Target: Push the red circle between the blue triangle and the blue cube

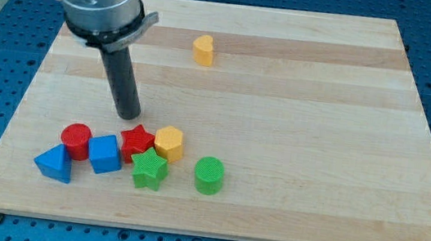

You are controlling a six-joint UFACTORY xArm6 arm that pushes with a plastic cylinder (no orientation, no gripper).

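Note:
The red circle sits at the view's lower left, touching the blue cube on its right and close above the blue triangle. My tip is above and to the right of the red circle, apart from every block, just above the red star.
A yellow hexagon block, a green star and a green cylinder cluster to the right of the blue cube. A yellow heart-shaped block stands alone near the view's top. The wooden board lies on a blue perforated table.

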